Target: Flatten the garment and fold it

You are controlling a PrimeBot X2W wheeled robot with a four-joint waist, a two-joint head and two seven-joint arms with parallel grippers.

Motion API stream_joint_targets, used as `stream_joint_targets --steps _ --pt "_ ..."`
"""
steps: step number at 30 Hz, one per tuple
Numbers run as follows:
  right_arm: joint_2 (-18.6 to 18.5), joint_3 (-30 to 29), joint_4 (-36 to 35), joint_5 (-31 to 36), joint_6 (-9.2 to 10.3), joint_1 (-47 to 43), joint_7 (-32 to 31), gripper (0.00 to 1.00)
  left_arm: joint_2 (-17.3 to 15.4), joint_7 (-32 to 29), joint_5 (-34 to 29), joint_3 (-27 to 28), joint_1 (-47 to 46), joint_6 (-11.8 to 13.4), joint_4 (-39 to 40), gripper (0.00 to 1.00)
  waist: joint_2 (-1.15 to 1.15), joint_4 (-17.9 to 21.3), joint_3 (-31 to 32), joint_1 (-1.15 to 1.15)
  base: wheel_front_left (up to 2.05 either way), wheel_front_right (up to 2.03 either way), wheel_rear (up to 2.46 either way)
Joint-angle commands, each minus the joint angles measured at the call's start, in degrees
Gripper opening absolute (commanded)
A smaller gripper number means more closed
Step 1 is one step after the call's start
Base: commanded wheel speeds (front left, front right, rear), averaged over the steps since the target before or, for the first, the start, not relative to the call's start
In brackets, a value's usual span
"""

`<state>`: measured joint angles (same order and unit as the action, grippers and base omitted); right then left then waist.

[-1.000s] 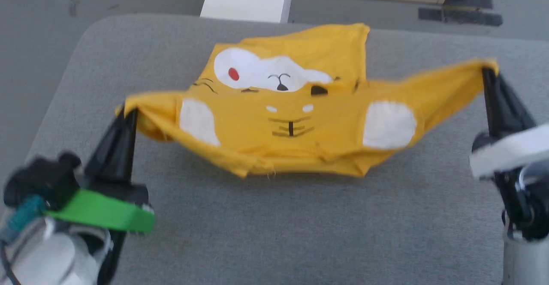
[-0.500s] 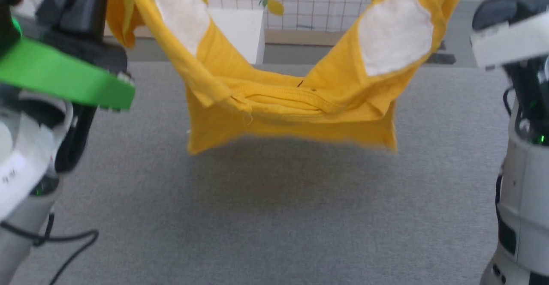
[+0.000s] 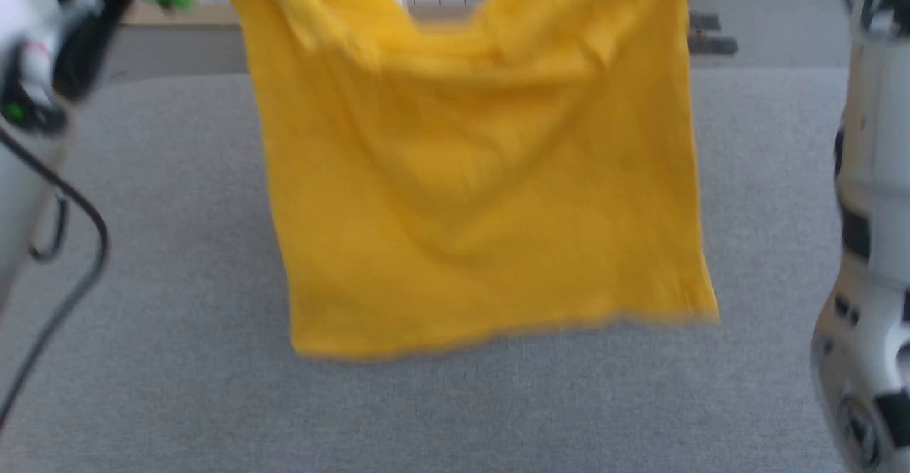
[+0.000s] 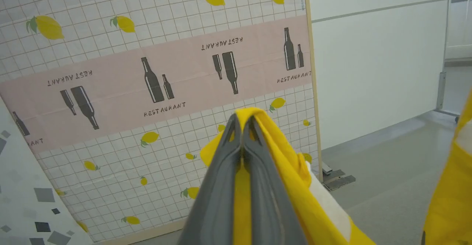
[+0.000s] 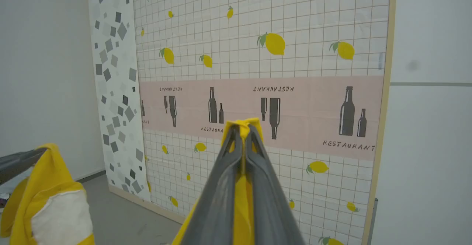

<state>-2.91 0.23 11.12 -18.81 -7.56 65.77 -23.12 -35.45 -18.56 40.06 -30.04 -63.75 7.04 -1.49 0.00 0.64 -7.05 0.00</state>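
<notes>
The garment point(image 3: 483, 195) hangs above the table point(image 3: 142, 331), before the screen point(image 4: 147, 90).

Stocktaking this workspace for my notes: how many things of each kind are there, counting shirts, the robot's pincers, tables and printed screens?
Yellow T-shirt: 1
Pincers: 2, the left pincer and the right pincer, each shut on the T-shirt
Grey table: 1
Lemon-print screen: 1
Total: 5

The garment point(image 3: 483, 195) hangs as a broad mustard-yellow sheet (blurred in the head view), hem lowest and nearly level. Its top corners are pinched in the left tool point(image 4: 243, 121) and the right tool point(image 5: 243, 127). A white patch point(image 4: 326, 204) lies just below the left tool.
</notes>
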Motion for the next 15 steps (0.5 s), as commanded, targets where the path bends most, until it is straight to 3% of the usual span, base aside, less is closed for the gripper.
stream_joint_targets --steps 1,8,15 --pt "0.02 -0.14 2.33 1.43 0.08 3.71 1.45 0.0 0.74 0.15 -1.07 0.35 -3.61 -0.47 -2.07 0.0 0.0 1.37 -6.18 0.0 0.0 0.0 0.0" --pt "0.03 0.39 14.13 7.08 0.08 20.29 8.14 0.0 3.33 3.83 -5.66 1.1 -18.89 -1.71 -12.3 0.0 0.0 2.55 -16.4 0.0 0.0 0.0 0.0" --pt "0.03 -0.88 20.95 11.4 0.08 32.4 13.7 0.0 4.69 12.76 -9.64 2.46 -29.32 -2.39 -18.42 0.0 0.0 2.36 -26.41 0.0 0.0 0.0 0.0"
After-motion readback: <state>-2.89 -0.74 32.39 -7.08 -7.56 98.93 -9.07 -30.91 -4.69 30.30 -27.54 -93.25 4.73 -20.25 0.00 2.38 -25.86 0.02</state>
